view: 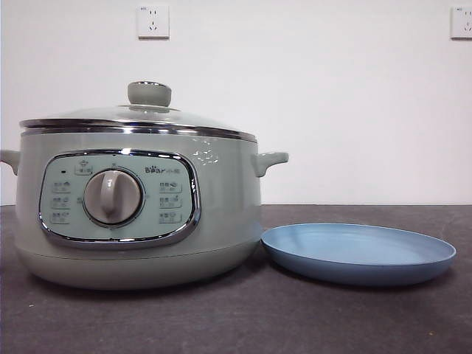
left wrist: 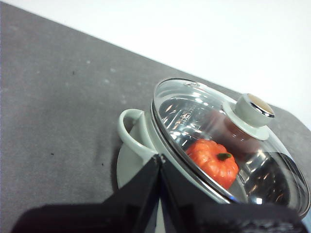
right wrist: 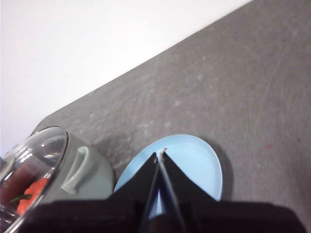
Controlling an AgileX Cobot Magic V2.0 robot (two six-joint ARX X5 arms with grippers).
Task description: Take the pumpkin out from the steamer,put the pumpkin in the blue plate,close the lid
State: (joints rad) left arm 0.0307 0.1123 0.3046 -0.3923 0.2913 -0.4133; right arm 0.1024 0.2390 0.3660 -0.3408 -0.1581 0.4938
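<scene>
Steamer (view: 140,214) foremost, lid (view: 140,116) on, plate (view: 359,252) at 3 o'clock. Both claws closed, empty. Left claw (left wrist: 159,158) should open, grip knob (left wrist: 251,109) squarely.

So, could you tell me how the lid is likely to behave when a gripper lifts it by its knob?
The lid is domed glass with a chrome rim, so probably rigid, fairly heavy and breakable. Its round, smooth knob may slip in the jaws, and held only there, the lid could tilt.
</scene>
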